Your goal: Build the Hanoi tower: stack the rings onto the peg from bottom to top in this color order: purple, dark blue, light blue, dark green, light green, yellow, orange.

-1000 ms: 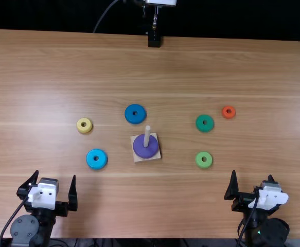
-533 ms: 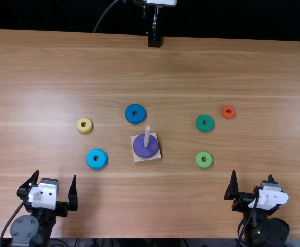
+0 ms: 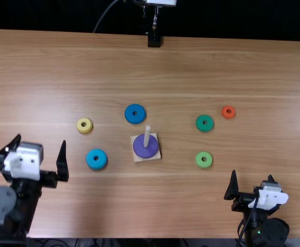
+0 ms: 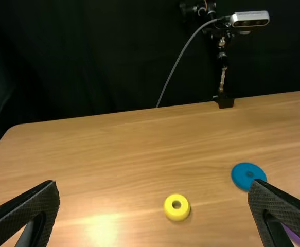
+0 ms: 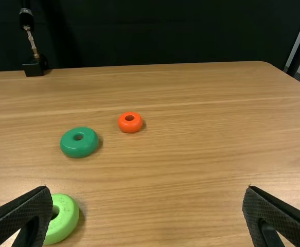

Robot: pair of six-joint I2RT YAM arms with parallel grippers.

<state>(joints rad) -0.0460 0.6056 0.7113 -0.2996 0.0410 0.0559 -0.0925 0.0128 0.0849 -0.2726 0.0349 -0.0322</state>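
The left tool point(image 3: 41, 139) is released, its two fingers spread wide, and the right tool point(image 3: 252, 175) is released too, its fingers well parted. The yellow ring point(image 3: 84, 125) lies nearest the left tool, to its right and a little farther off across the worktop point(image 3: 180, 206). The light blue ring point(image 3: 96, 159) is also to the right of the left tool, slightly closer to the near edge than its fingertips. Farther to the right of that tool stands the wooden base point(image 3: 139, 159) with its upright peg point(image 3: 147, 135), and the purple ring point(image 3: 145, 149) is already around the peg, down on the base. The dark blue ring point(image 3: 135, 113) lies well to the right of the left tool and farther off, just beyond the base. In the left wrist view, the purple patch partly behind a finger is probably the purple ring. The light green ring point(image 3: 204, 161) lies to the left of the right tool and a little beyond it; the dark green ring point(image 3: 205, 123) is on that same side, farther off. The orange ring point(image 3: 228, 112) lies well beyond the right tool and slightly to its left. A black stand point(image 3: 154, 39) rises at the far edge, well beyond both tools.
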